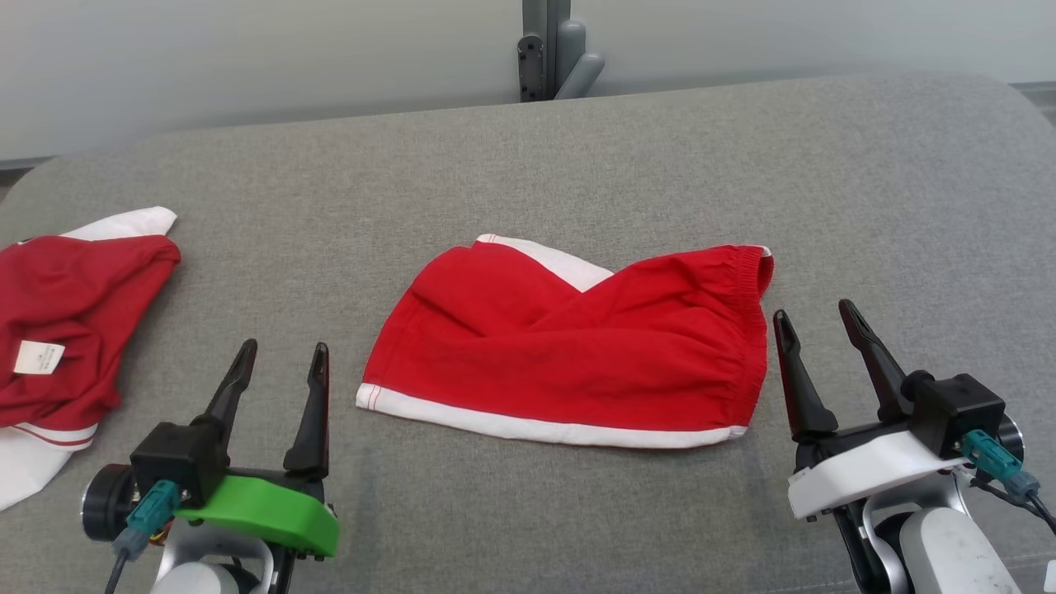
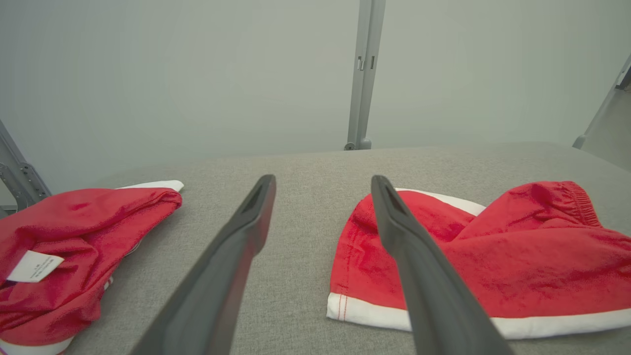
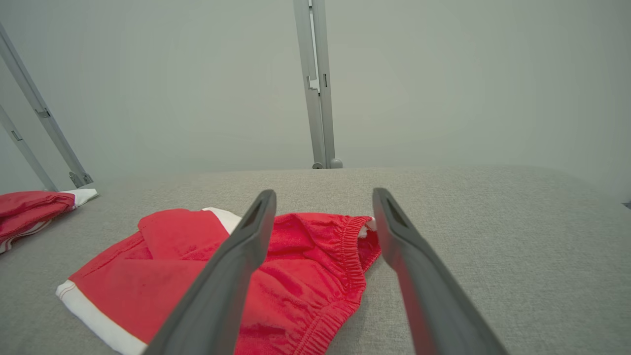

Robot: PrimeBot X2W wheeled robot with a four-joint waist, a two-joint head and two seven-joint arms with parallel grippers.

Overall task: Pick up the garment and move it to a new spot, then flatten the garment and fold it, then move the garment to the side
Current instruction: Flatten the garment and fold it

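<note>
Okay, nearest: left gripper [image 1: 284, 346] at 7 o'clock, fingers spread wide, nothing between them, hovering over bare grey table [image 1: 577, 165]. Right gripper [image 1: 814, 312] at 4 o'clock, fingers also spread, empty, tips just beside the elastic waistband. Between them, dead centre, the garment [image 1: 577, 346]: red shorts with a white hem, lying fairly flat on the table, waistband toward 3 o'clock, one white-edged corner folded under at 12. Other red cloth [image 1: 66, 330] bunched at 9 o'clock, white label [image 1: 39, 356] showing. Metal post [image 1: 549, 49] at 12, beyond the table's far edge.
</note>
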